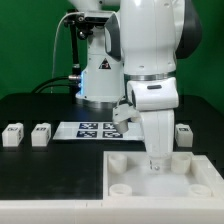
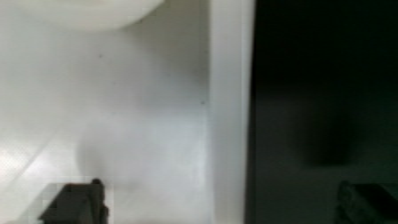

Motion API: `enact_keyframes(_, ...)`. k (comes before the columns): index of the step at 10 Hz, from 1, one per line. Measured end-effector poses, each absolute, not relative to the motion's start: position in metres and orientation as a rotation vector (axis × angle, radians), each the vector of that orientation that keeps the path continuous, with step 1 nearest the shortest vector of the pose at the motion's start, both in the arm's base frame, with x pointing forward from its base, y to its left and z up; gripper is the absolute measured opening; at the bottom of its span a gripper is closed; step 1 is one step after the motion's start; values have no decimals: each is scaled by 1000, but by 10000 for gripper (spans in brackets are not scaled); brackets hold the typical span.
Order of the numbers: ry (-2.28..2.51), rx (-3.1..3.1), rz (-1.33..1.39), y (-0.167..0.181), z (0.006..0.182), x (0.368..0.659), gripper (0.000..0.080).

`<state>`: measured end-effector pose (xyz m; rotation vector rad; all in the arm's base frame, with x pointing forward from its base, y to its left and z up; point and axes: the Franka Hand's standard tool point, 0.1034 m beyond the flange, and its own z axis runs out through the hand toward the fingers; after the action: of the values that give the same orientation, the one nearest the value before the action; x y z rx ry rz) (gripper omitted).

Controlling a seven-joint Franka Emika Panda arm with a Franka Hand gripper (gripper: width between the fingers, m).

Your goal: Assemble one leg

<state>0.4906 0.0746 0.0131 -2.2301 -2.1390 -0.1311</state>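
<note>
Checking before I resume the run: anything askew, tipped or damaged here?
Nothing stands out. The three visible legs sit level on the black table, the marker board lies flat, and the white panel looks intact under the open gripper.

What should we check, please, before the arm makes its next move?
1. Gripper open: ok, fingers wide apart.
2. Gripper free of any leg: ok, nothing held.
3. Gripper over the panel: ok, at its edge.
4. Fingers touching the panel: cannot tell.
5. Legs lying loose: ok for three, two at the exterior view's left and one at its right. The fourth: cannot tell.
</note>
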Motion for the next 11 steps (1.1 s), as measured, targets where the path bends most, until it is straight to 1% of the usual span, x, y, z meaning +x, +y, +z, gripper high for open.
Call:
enact_keyframes(2,-2086,-2319,-155,80,42,488,649)
enact_keyframes(4,-1942,-2447,-161,88,57,485,649)
enact_keyframes(5,-1757,-2579,-167,100,65,480,649)
enact_keyframes(7,-1447,-2747,-161,122,65,466,649)
enact_keyframes(8,-1359,-2780,-167,121,61,463,649)
enact_keyframes(11,-902,-2932,-155,124,61,463,649)
